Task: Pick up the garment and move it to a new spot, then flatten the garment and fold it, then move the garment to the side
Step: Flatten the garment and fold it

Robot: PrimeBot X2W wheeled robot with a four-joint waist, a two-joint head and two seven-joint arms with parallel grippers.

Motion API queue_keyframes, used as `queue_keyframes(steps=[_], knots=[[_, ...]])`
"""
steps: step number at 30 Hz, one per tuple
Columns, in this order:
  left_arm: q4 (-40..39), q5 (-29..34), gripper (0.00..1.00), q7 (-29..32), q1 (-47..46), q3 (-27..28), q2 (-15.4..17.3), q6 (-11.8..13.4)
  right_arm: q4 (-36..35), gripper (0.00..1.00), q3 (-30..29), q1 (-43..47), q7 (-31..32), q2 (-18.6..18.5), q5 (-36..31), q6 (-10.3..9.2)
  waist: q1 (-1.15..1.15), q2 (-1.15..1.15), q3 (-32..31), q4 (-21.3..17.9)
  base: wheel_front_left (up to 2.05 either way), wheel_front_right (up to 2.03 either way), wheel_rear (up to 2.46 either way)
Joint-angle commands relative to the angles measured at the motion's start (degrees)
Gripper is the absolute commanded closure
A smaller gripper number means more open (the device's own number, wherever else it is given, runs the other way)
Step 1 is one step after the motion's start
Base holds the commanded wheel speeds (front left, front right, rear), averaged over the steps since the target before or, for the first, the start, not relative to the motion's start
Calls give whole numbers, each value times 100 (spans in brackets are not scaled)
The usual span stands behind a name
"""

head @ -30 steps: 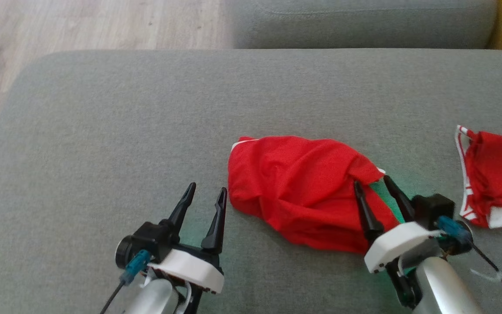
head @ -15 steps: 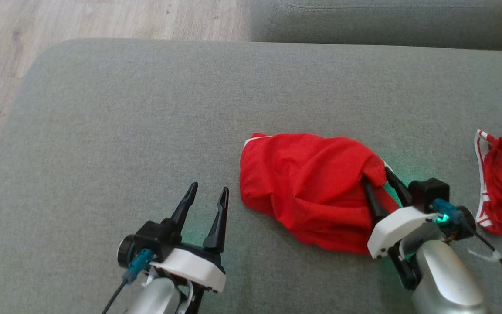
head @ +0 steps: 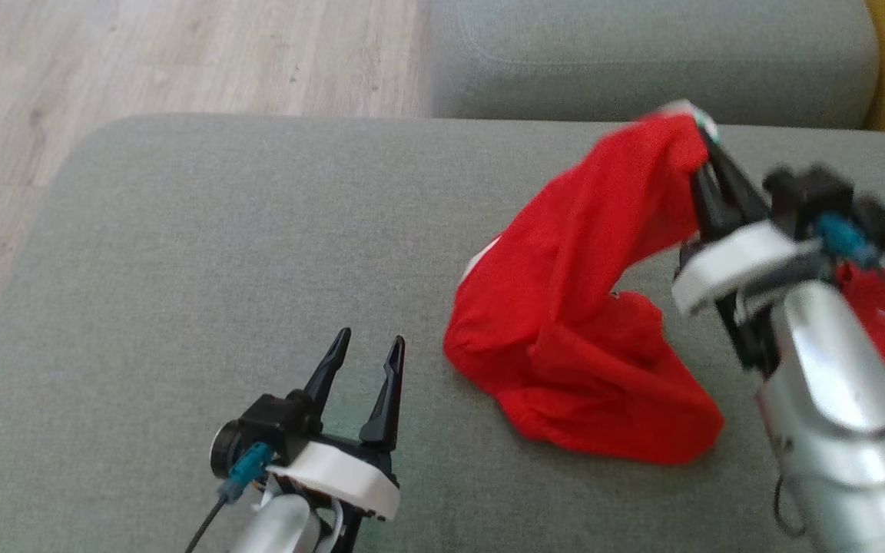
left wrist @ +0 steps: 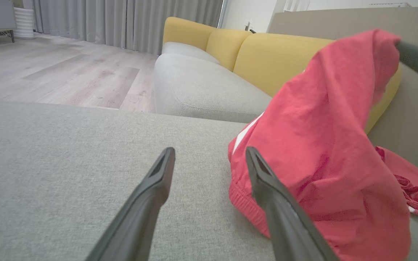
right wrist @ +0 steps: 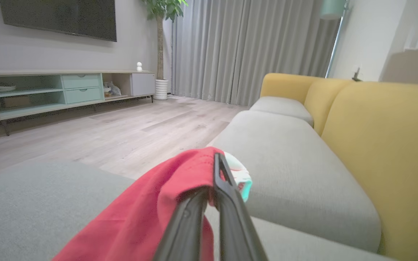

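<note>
One second ago the right gripper (head: 707, 157) was low over the cushion (head: 258, 230), its two fingers apart around the right edge of the garment (head: 565, 307). Now the fingers are pressed together on that edge, and the gripper has gone up and toward the far side of the cushion. The garment was a low heap; now it is pulled up in a slope, and only its lower part lies on the cushion.
</note>
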Motion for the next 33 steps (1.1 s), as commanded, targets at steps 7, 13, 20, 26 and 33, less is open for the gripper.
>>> queue_keyframes(steps=[7,13,20,26,33], knots=[[-178,-5,0,-71,-50,254,-32,-50,-9,100,1071,-1695,626,-472,338,-4,0,0,-182,208,0,0,0],[-225,-22,0,-71,-95,257,-45,-60,1024,100,1521,-3336,298,-978,406,-4,0,0,-98,453,0,0,0],[-305,-90,0,-71,-100,256,-50,-22,1981,100,1282,-4496,-642,-1037,4,-4,0,0,-15,552,0,0,0],[-374,-121,0,-71,-80,281,-51,41,1910,100,2103,-3508,-796,-656,18,-4,0,0,11,405,0,0,0],[-320,-64,0,-71,-122,251,-52,30,1116,100,3853,-1363,-801,-369,652,-4,0,0,40,98,0,0,0]])
